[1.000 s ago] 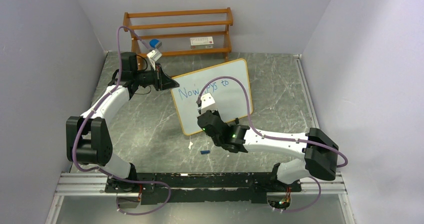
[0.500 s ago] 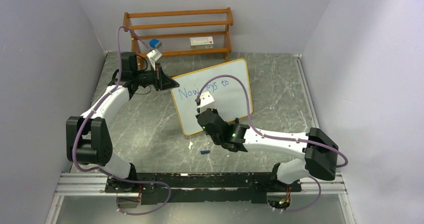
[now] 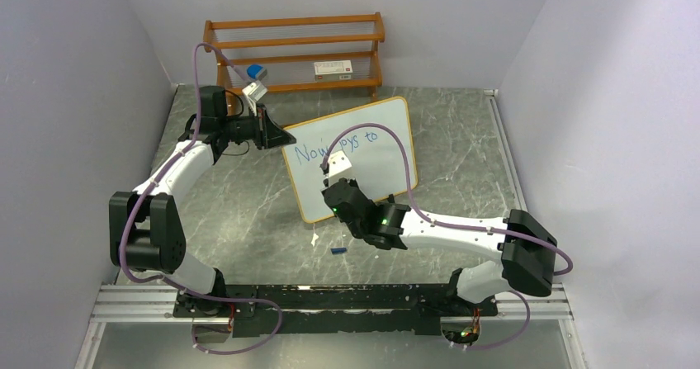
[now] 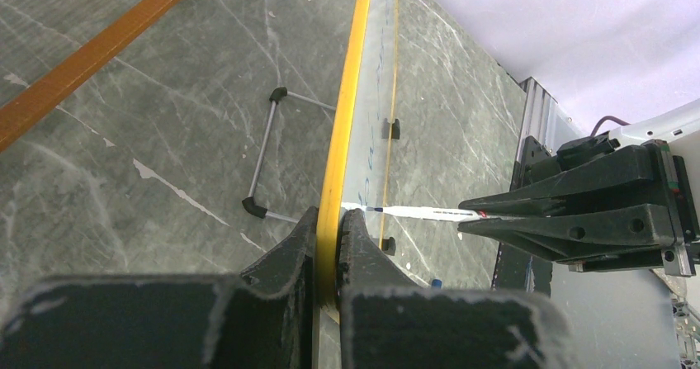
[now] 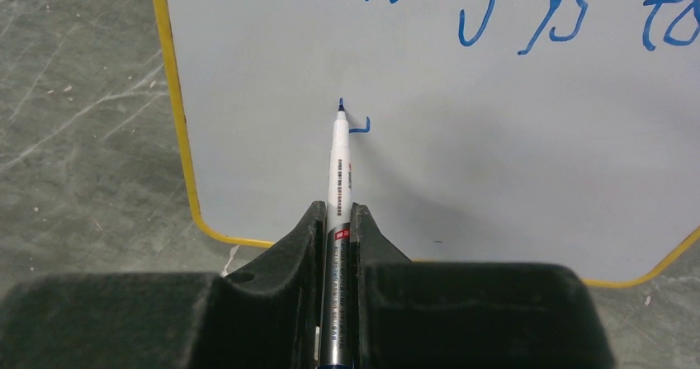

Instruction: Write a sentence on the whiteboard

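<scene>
Left fingers (image 4: 285, 257) are clamping the whiteboard (image 4: 347, 96) steady; right fingers (image 5: 289, 245), gripping the marker (image 5: 339, 163), are starting row 2.

Top camera: high above and behind the robot, looking down on the whole table (image 3: 248, 212), whiteboard (image 3: 376, 158) at centre. Left wrist camera: pressed close to the board's yellow edge, sighting along it, with the right gripper (image 4: 464, 214) and its marker (image 4: 413, 211) at centre right. Right wrist camera: square to the board's front at close range, the same marker running up mid-frame. All three views share the board.
</scene>
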Tool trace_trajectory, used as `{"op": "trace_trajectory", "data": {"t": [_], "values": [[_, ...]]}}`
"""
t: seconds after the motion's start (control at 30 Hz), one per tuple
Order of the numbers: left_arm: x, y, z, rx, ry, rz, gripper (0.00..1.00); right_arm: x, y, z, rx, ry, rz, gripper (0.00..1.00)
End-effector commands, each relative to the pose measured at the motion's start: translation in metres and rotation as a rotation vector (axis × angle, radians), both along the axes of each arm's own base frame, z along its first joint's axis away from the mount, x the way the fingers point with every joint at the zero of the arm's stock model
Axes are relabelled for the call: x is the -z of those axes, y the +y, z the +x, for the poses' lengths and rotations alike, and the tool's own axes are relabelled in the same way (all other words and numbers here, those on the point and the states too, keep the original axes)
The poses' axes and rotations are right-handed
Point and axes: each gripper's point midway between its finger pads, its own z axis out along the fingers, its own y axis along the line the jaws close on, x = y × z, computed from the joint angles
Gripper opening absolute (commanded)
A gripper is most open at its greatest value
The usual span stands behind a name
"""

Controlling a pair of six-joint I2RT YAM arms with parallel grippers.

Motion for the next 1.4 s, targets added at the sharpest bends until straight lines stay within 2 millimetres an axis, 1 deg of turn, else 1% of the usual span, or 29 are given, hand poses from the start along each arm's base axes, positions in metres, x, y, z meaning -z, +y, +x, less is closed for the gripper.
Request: {"op": "trace_trajectory", "data": {"t": [0.0, 0.3, 0.53, 0.67, 1.37], "values": [[0.07, 0.007, 0.001, -0.072, 0.071, 0.189, 0.05, -0.015, -0.004, 0.003, 0.023, -0.019, 0.037, 0.0], [0.07, 0.007, 0.001, -0.074, 0.072, 0.191, 0.05, -0.019, -0.009, 0.001, 0.03, -0.02, 0.052, 0.0], [0.07, 0.007, 0.001, -0.073, 0.072, 0.191, 0.05, 0.0, -0.02, 0.001, 0.067, 0.022, 0.013, 0.0], [0.07, 0.007, 0.001, -0.071, 0.073, 0.191, 0.05, 0.004, -0.024, 0.001, 0.075, 0.033, 0.008, 0.0], [0.071, 0.006, 0.001, -0.069, 0.074, 0.19, 0.05, 0.002, -0.017, 0.002, 0.059, 0.032, 0.021, 0.0]]}}
